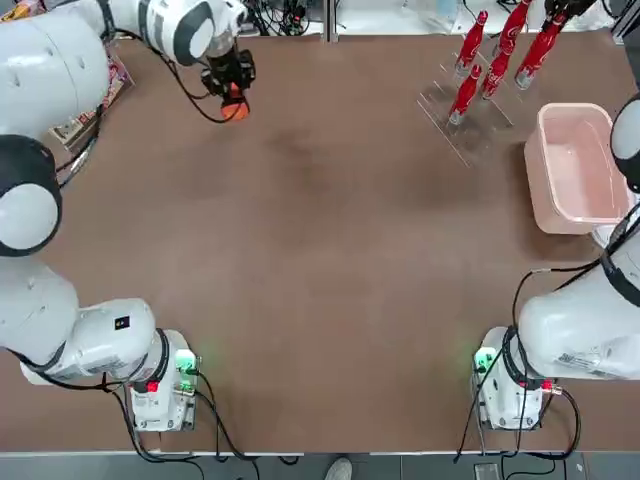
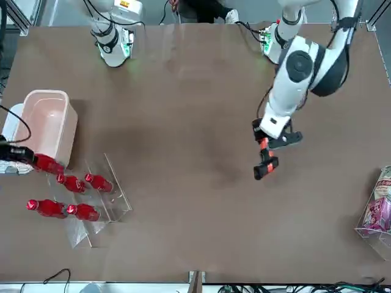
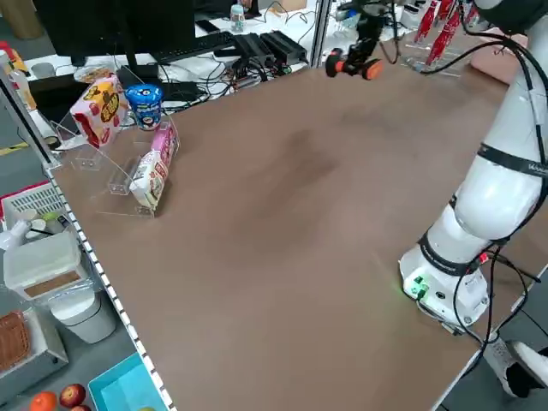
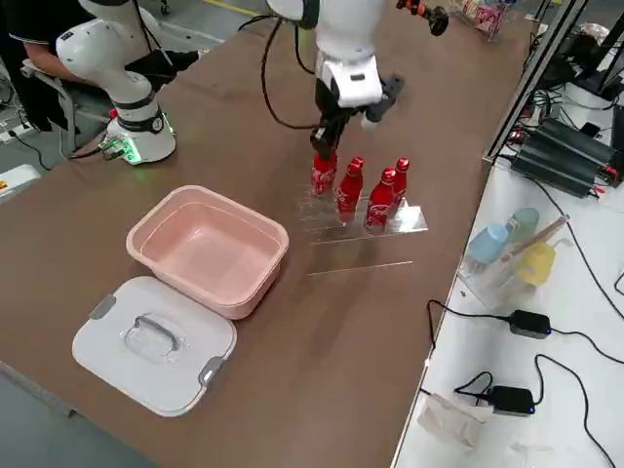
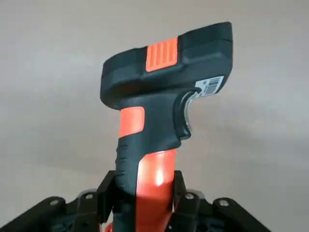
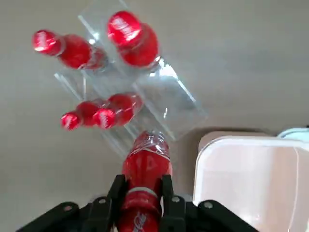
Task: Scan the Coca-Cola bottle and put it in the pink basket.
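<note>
My right gripper (image 6: 144, 193) is shut on a red Coca-Cola bottle (image 6: 146, 162), gripping it near the cap. In the top view that bottle (image 1: 540, 47) is at the far right of the table, at the end of the clear rack (image 1: 460, 125) nearest the pink basket (image 1: 533, 165). The basket (image 4: 249, 283) holds nothing. My left gripper (image 5: 145, 193) is shut on the handle of a black and orange barcode scanner (image 5: 164, 92). It hangs over the far left part of the table (image 1: 232, 95), well away from the bottles.
Several more red bottles (image 1: 468, 62) stand in the clear rack. A white lid (image 4: 151, 341) lies next to the basket. A clear stand with snack packs (image 3: 128, 145) sits at the far left edge. Cables and boxes lie beyond the table's far edge.
</note>
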